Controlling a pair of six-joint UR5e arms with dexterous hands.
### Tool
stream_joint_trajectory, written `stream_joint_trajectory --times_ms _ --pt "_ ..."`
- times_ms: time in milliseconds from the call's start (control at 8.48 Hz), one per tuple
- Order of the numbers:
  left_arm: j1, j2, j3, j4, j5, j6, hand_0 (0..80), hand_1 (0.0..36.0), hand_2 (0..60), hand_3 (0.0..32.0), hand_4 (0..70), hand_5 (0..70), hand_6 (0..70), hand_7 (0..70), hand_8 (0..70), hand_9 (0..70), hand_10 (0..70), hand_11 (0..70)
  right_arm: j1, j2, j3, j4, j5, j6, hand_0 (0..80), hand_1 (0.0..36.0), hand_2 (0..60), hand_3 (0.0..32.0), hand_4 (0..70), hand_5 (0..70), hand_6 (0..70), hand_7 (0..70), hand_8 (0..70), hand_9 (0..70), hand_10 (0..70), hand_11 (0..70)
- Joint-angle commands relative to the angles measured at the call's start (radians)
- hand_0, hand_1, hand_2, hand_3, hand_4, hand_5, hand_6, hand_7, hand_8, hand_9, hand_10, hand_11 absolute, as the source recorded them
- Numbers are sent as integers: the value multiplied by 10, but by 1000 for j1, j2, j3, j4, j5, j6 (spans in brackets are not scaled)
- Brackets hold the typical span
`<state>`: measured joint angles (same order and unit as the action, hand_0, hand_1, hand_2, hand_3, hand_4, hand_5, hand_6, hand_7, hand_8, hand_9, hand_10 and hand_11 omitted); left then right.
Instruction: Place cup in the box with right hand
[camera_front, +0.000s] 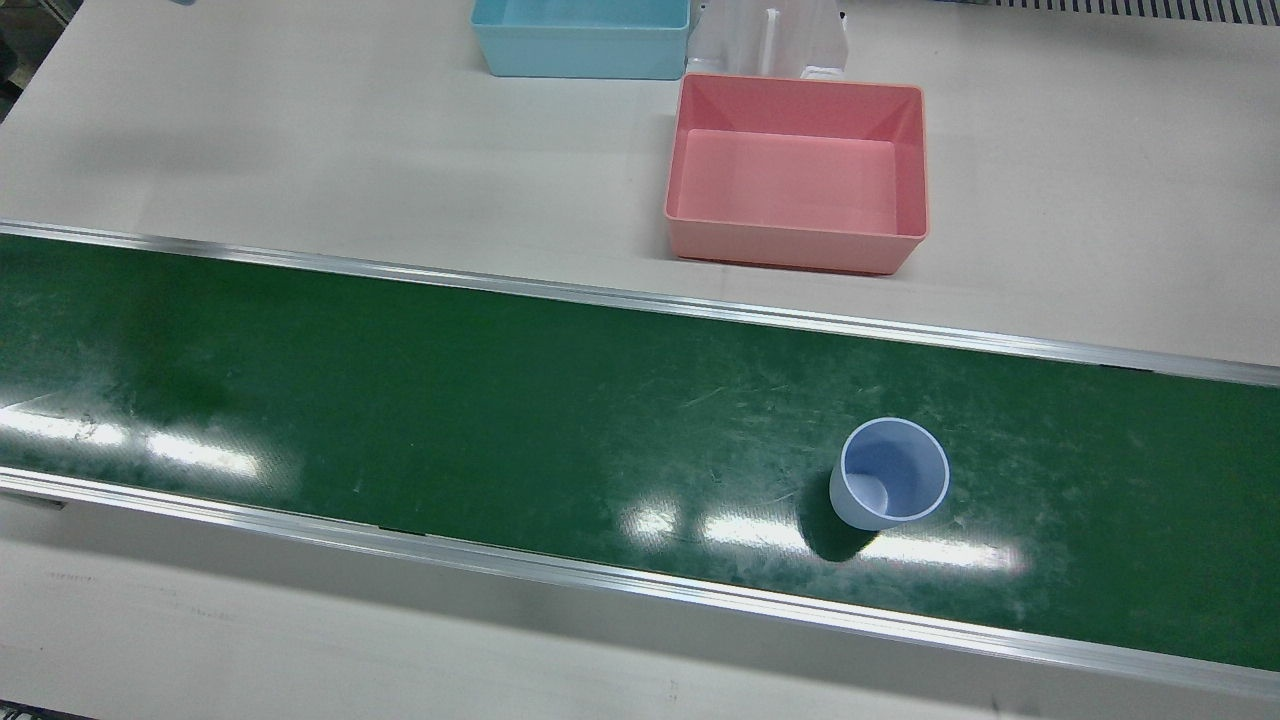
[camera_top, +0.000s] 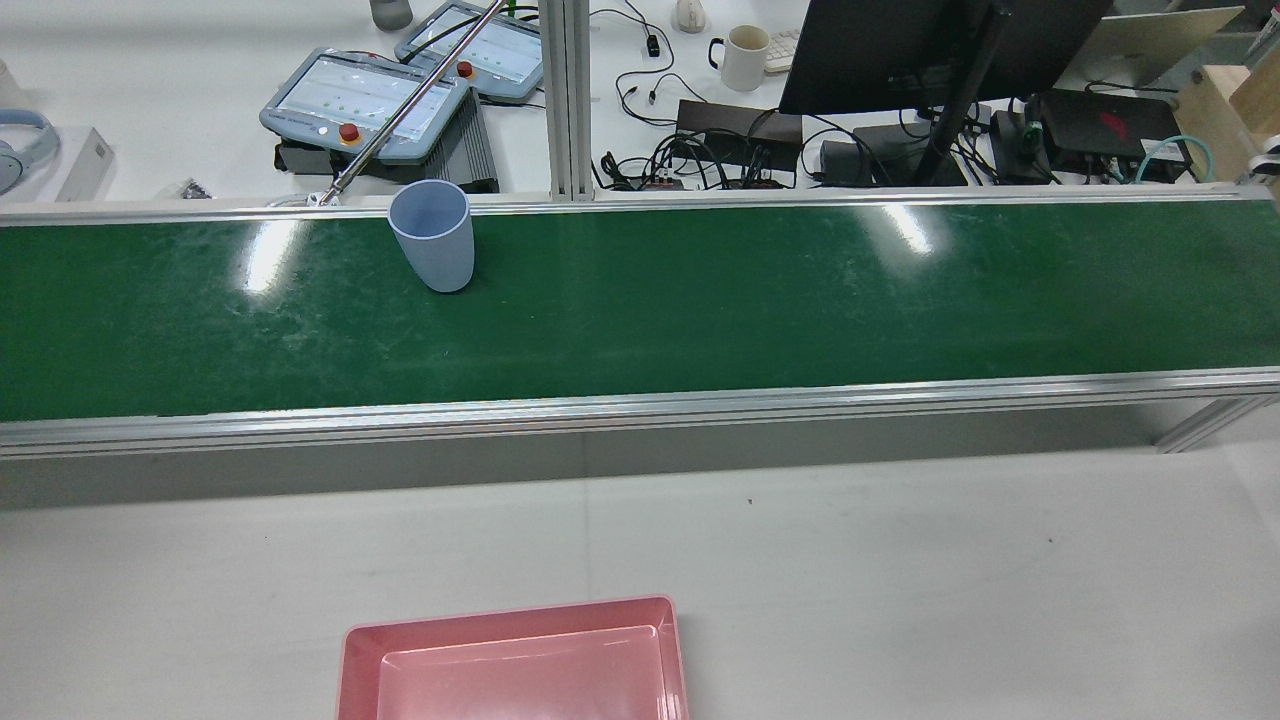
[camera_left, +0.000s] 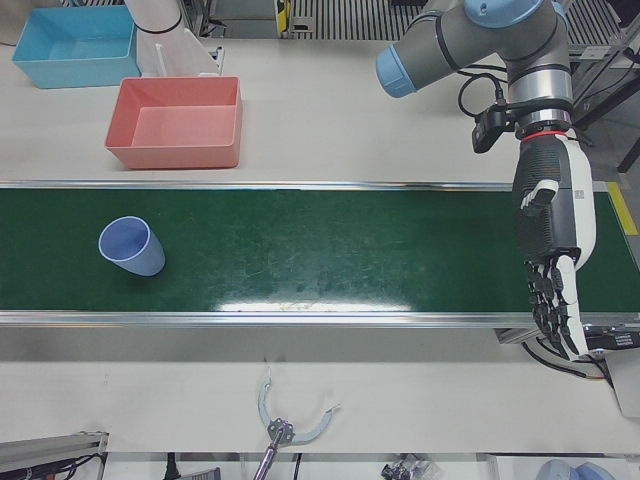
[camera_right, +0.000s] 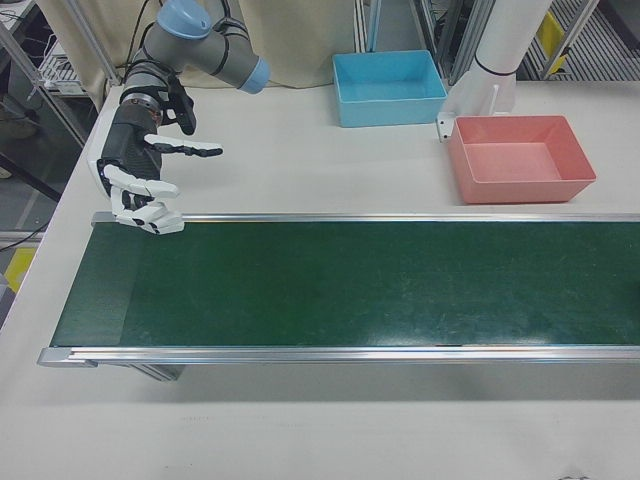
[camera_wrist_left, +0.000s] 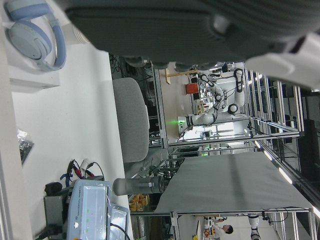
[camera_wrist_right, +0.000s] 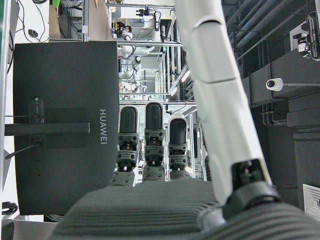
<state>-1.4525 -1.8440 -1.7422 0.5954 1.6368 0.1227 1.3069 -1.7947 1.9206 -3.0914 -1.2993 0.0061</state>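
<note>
A pale blue cup (camera_front: 890, 487) (camera_top: 432, 235) (camera_left: 130, 245) stands upright on the green belt (camera_front: 500, 400), near its operator-side rail. The empty pink box (camera_front: 795, 245) (camera_top: 510, 612) (camera_left: 175, 155) (camera_right: 520, 190) sits on the white table on the robot's side of the belt. My right hand (camera_right: 140, 185) hovers open, fingers spread, over the far end of the belt by the back rail; the cup does not appear in the right-front view. My left hand (camera_left: 550, 260) hangs open, fingers pointing out nearly level, over the belt's other end, far from the cup.
A light blue box (camera_front: 580, 40) (camera_right: 390, 85) stands beside the pink one, with a white pedestal (camera_right: 500, 50) between them. A grabber tool (camera_left: 290, 425) on a rod (camera_top: 410, 100) lies on the operators' side. Pendants, a monitor (camera_top: 880, 40) and cables sit beyond the belt.
</note>
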Motion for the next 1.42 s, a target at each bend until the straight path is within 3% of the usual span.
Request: stream_joint_trajectory --times_ms 0,1297 --pt "0 0 0 1 0 0 0 0 0 0 0 0 0 0 0 0 0 0 -1 0 0 -1 0 0 800 245 0 0 262 139 159 569 307 390 240 369" --pt "0 0 0 1 0 0 0 0 0 0 0 0 0 0 0 0 0 0 0 0 0 0 0 0 800 249 0 0 266 140 161 579 309 395 242 372"
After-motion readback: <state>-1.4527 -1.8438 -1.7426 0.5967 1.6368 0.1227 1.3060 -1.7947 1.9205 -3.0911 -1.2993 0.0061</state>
